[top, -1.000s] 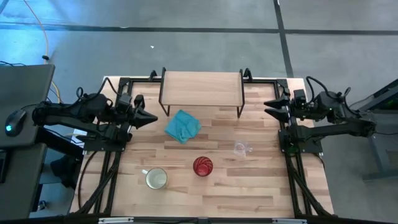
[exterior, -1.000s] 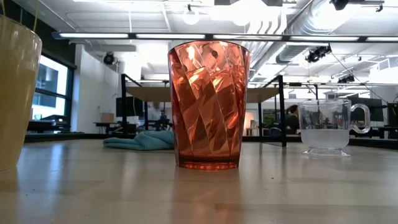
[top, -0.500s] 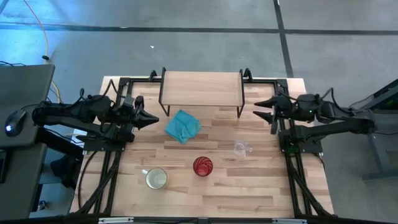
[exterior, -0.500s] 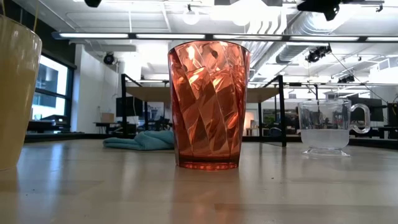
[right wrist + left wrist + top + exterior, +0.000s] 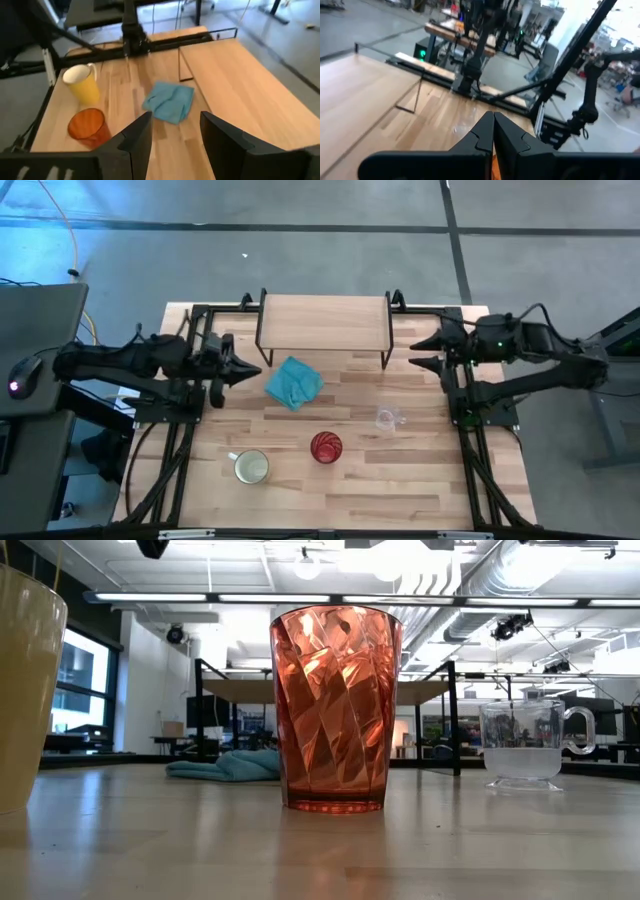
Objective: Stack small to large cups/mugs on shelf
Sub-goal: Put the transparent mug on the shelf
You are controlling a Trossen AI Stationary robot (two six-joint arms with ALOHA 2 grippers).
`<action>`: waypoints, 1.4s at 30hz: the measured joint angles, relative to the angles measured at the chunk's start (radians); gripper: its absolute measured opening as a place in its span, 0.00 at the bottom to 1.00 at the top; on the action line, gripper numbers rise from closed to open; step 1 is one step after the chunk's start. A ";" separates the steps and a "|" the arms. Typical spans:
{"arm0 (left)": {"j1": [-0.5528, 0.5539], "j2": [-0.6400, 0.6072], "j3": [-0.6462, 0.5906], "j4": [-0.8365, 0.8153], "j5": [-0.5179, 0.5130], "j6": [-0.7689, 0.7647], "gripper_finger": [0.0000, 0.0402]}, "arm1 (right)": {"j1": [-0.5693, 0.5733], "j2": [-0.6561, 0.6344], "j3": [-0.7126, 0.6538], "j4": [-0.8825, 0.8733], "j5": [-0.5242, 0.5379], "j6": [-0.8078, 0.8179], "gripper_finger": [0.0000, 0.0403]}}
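Wood everywhere, and all three cups stand upright on the tabletop (image 5: 400, 480), mouths up, long axes vertical: glass cup (image 5: 388, 418), red tumbler (image 5: 326, 447), yellow mug (image 5: 251, 467) with its handle toward the left arm's side. Nothing sits on the shelf (image 5: 324, 322) yet. Right gripper (image 5: 425, 352) hovers near the shelf's end, fingers part open, likely lining up for the glass cup. Left gripper (image 5: 250, 369) waits beside the teal cloth (image 5: 294, 382), fingers pressed together, holding nothing.
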 joint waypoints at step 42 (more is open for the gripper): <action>0.000 0.148 0.287 -0.368 -0.084 0.193 0.00 | 0.144 0.404 -0.070 -0.388 -0.057 0.444 0.39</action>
